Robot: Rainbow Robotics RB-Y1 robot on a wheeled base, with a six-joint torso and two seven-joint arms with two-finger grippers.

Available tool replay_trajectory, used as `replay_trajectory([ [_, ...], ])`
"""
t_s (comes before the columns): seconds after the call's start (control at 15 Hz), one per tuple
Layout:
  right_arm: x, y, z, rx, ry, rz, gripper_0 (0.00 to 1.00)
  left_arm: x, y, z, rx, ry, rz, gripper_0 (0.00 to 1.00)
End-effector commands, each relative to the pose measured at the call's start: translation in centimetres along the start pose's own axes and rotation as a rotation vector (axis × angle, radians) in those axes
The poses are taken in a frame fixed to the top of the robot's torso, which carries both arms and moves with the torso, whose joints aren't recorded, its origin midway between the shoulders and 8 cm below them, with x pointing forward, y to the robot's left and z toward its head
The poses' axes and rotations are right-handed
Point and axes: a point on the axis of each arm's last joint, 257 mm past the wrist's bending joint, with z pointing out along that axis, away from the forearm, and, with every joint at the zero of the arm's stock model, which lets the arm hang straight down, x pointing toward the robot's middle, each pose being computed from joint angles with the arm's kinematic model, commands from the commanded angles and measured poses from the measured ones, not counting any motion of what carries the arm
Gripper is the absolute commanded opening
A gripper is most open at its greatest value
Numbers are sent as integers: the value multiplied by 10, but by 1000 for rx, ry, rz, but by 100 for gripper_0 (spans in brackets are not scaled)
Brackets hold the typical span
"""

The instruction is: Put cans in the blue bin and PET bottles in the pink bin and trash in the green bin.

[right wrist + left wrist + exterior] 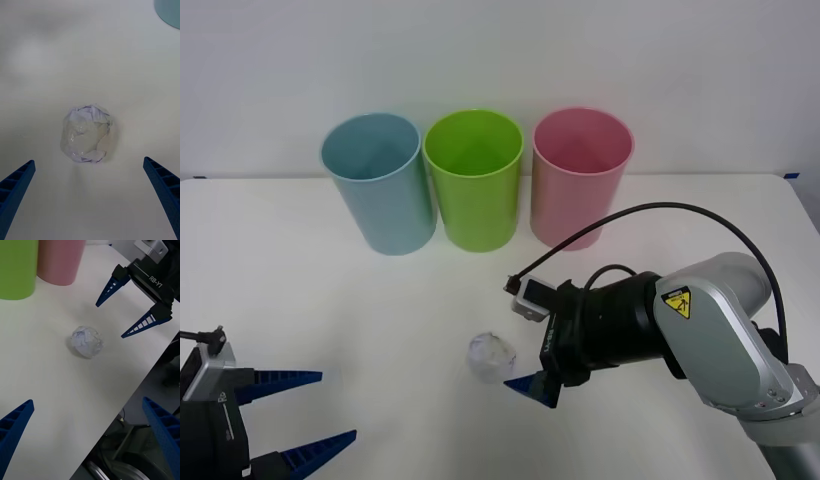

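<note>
The trash (490, 355), a crumpled white paper ball, lies on the white table in front of the bins. My right gripper (518, 370) is open just right of it, pointing at it. In the right wrist view the trash (86, 133) sits just ahead of that gripper (89, 160), between the lines of its spread fingers and untouched. The blue bin (370, 185), green bin (473, 180) and pink bin (582, 175) stand upright in a row at the back. My left gripper (337, 406) is open at the near left, away from the trash (86, 341).
The table's near edge (150, 367) runs close behind the right gripper (109, 321), with robot hardware below it. A black cable (660, 210) arcs over the right wrist. Bare table lies between the trash and the bins.
</note>
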Motion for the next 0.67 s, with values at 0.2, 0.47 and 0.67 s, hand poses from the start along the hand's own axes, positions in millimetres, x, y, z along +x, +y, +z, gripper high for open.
replay_trajectory([
  [0.2,0,0,0,0,0,0,100,-3,2,-5,-5,-11,19,100],
  [0.47,0,0,0,0,0,0,100,-4,-2,-13,4,-24,7,100],
  [0.67,0,0,0,0,0,0,100,-5,-5,-17,9,-40,46,100],
])
